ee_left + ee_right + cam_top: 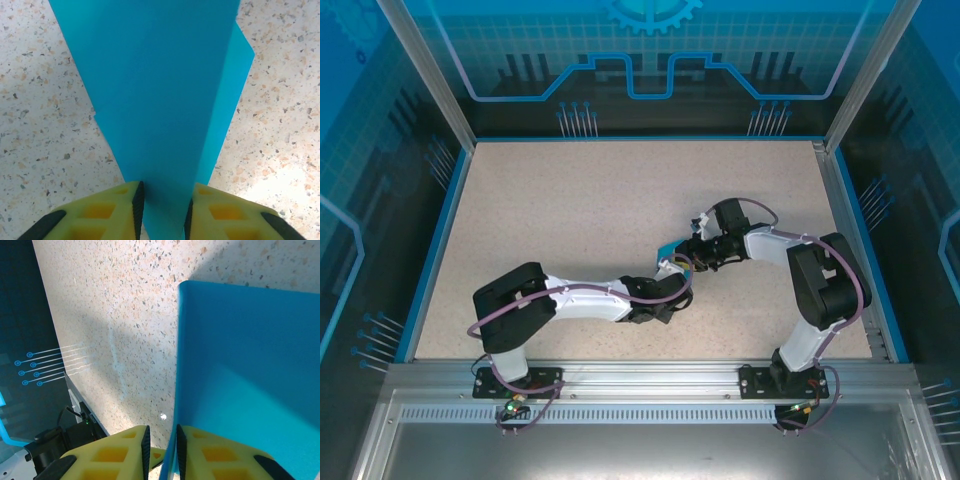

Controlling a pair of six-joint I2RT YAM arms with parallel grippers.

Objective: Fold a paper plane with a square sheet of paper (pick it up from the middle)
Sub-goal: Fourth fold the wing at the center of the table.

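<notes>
The cyan paper plane (pixel 668 249) is folded narrow and held up off the table between my two grippers at mid-table. In the left wrist view the paper plane (pixel 160 90) tapers toward the camera, with one wing flap showing on the right. Its narrow end lies in the gap of my left gripper (pixel 165 186) between the still open black pads. In the right wrist view the paper plane (pixel 240 365) shows its broad face. It runs into my right gripper (pixel 162 434) against the right pad, with a slim gap to the left pad. From above, the left gripper (pixel 673 266) and right gripper (pixel 693 252) nearly touch.
The speckled tabletop (pixel 570 210) is bordered by a blue rim and glass walls (pixel 650 60) at the back and sides. A dark wall with blue pins (pixel 30 370) lies left of the right wrist. Both arm bases sit at the near edge.
</notes>
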